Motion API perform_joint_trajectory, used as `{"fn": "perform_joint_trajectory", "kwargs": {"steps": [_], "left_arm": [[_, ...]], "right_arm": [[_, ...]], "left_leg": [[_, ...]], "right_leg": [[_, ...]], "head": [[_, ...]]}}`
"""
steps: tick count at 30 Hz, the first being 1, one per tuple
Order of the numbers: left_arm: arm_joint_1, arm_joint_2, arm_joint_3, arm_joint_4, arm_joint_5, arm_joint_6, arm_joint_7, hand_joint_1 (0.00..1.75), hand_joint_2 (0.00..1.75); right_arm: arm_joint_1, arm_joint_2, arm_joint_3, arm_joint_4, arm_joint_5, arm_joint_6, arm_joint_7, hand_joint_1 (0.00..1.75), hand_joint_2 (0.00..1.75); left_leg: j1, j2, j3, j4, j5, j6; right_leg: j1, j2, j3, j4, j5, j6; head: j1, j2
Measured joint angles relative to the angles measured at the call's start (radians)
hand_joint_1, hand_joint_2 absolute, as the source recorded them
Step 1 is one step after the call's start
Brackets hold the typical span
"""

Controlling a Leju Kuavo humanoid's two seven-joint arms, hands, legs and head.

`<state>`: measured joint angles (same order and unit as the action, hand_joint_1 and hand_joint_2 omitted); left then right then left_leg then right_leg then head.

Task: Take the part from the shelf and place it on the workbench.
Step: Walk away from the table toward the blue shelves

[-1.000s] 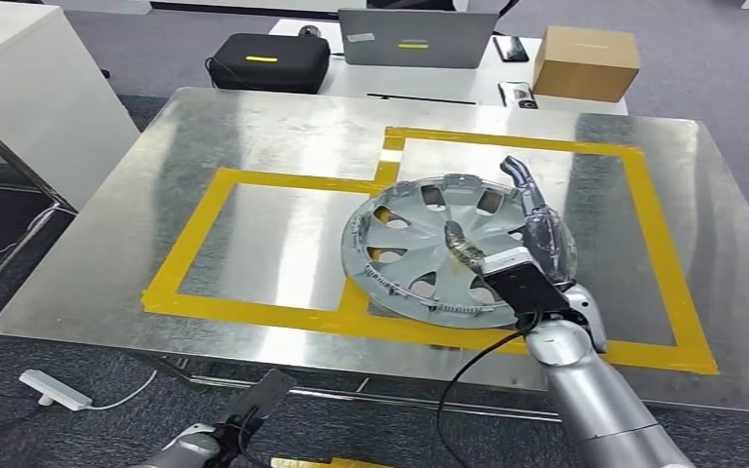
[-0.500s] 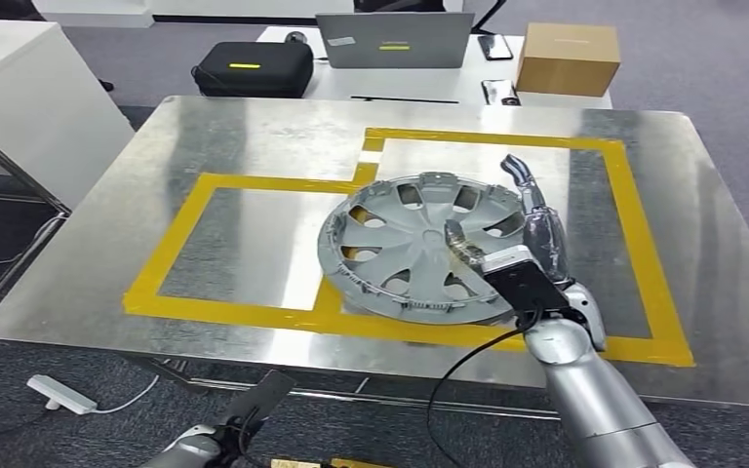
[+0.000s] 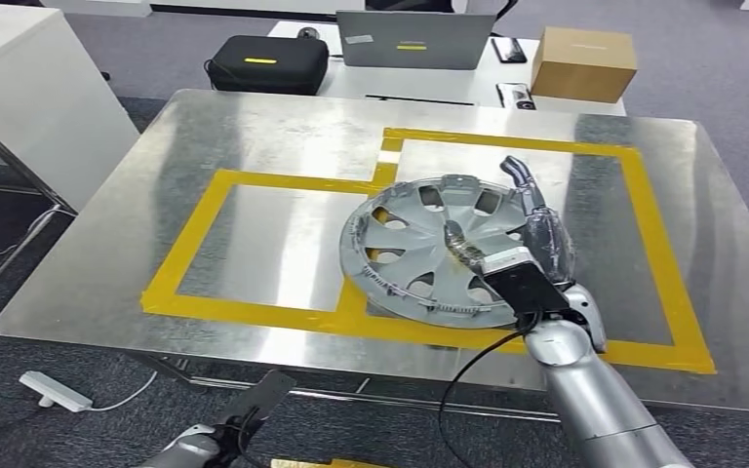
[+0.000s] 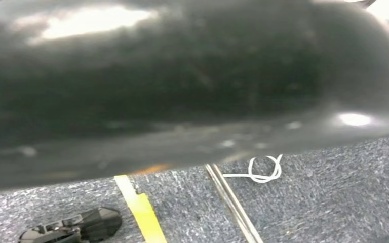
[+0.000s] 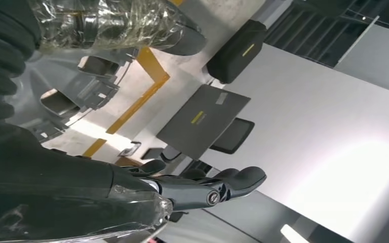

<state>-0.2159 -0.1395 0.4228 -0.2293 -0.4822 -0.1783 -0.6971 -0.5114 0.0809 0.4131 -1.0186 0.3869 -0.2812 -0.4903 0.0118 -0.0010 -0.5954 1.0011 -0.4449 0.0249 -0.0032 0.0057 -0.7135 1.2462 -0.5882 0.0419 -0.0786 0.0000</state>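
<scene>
The part is a grey hubcap [image 3: 419, 249] lying face down on the steel workbench [image 3: 254, 146], across the inner corner of the yellow tape outlines [image 3: 254, 180]. My right hand [image 3: 536, 244], wrapped in clear film, hovers over the hubcap's right rim. Its thumb [image 3: 455, 239] lies over the hubcap's back, and its fingers [image 3: 525, 185] stretch straight out past the rim, apart from the thumb. The right wrist view has the hubcap [image 5: 71, 91] between the film-wrapped thumb [image 5: 111, 20] and the straight fingers [image 5: 207, 190]. My left hand [image 3: 254, 405] hangs low before the bench's front edge, its fingers unclear.
Behind the bench stands a white table with a laptop [image 3: 414, 39], a black case [image 3: 265, 60] and a cardboard box [image 3: 585, 60]. A white cabinet [image 3: 29, 97] stands at the left. A power strip [image 3: 54, 390] and cables lie on the carpet.
The view swung right and back again. The hubcap and my right hand keep the same places on the bench.
</scene>
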Motion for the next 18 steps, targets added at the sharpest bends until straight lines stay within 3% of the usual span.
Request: {"fn": "perform_joint_trajectory", "kwargs": {"steps": [1,2,3,5,7,11,13,15,16,17,18], "left_arm": [[0.001,-0.001,0.0,0.0,0.0,-0.009,0.0,0.0,0.0],[0.001,-0.002,0.0,0.0,0.0,-0.019,0.0,0.0,0.0],[0.002,-0.004,0.0,0.0,0.0,-0.025,0.0,0.0,0.0],[0.002,-0.009,0.0,0.0,0.0,-0.028,0.001,0.0,0.0],[0.001,-0.012,0.0,0.0,0.0,-0.029,0.002,0.0,0.0],[0.0,-0.015,-0.001,0.0,0.0,-0.031,0.006,0.0,0.0],[-0.001,-0.016,-0.001,0.0,-0.001,-0.03,0.006,0.0,0.0],[-0.001,-0.015,-0.002,0.0,-0.003,-0.028,0.005,0.0,0.0],[0.0,-0.015,-0.002,0.0,-0.004,-0.027,0.004,0.0,0.0],[0.0,-0.015,-0.003,0.0,-0.005,-0.026,0.003,0.0,0.0],[0.0,-0.015,-0.004,0.0,-0.005,-0.027,0.001,0.0,0.0]], "right_arm": [[0.009,0.0,-0.003,-0.008,0.0,-0.026,-0.014,0.0,0.0],[0.021,-0.001,-0.007,-0.021,-0.001,-0.053,-0.028,0.0,0.0],[0.033,-0.002,-0.011,-0.04,-0.001,-0.074,-0.035,0.0,0.0],[0.048,-0.005,-0.015,-0.078,0.0,-0.087,-0.034,0.0,0.0],[0.054,-0.007,-0.016,-0.105,0.0,-0.088,-0.031,0.0,0.0],[0.068,-0.01,-0.019,-0.133,0.001,-0.088,-0.027,0.0,0.0],[0.069,-0.01,-0.02,-0.14,0.002,-0.086,-0.026,0.0,0.0],[0.071,-0.01,-0.02,-0.143,0.004,-0.085,-0.025,0.0,0.0],[0.074,-0.01,-0.02,-0.143,0.004,-0.085,-0.025,0.0,0.0],[0.076,-0.01,-0.02,-0.143,0.005,-0.085,-0.024,0.0,0.0],[0.077,-0.01,-0.02,-0.144,0.006,-0.085,-0.024,0.0,0.0]], "left_leg": [[0.0,0.0,0.0,0.0,0.0,0.001],[0.0,-0.001,0.0,0.001,0.0,0.001],[0.0,-0.002,0.001,0.001,0.0,0.0],[-0.001,-0.003,0.004,0.001,-0.001,-0.003],[-0.005,-0.003,0.001,0.004,-0.001,-0.011],[-0.006,-0.001,-0.009,0.016,-0.009,-0.029],[-0.004,-0.001,-0.034,0.083,-0.061,-0.039],[-0.002,-0.001,-0.084,0.214,-0.132,-0.046],[-0.002,-0.001,-0.102,0.267,-0.152,-0.047],[-0.002,-0.001,-0.106,0.287,-0.153,-0.047],[-0.002,-0.001,-0.09,0.267,-0.135,-0.045]], "right_leg": [[0.0,0.0,-0.021,0.044,-0.011,0.002],[0.0,0.0,-0.024,0.051,-0.003,0.002],[0.0,0.0,-0.006,0.014,0.024,0.001],[0.001,0.0,0.066,-0.129,0.094,-0.005],[0.003,0.001,0.118,-0.229,0.125,-0.013],[0.001,0.003,0.123,-0.246,0.13,-0.03],[-0.003,0.001,0.12,-0.249,0.135,-0.041],[-0.002,-0.001,0.114,-0.249,0.138,-0.047],[-0.001,-0.001,0.11,-0.249,0.14,-0.048],[0.0,-0.001,0.107,-0.249,0.142,-0.048],[0.0,-0.001,0.105,-0.248,0.144,-0.047]], "head": [[0.0,0.0],[0.0,0.0],[0.0,0.0],[0.0,0.0],[-0.001,0.0],[-0.002,0.0],[-0.006,0.0],[-0.008,0.0],[-0.007,0.0],[-0.007,0.0],[-0.008,0.0]]}}
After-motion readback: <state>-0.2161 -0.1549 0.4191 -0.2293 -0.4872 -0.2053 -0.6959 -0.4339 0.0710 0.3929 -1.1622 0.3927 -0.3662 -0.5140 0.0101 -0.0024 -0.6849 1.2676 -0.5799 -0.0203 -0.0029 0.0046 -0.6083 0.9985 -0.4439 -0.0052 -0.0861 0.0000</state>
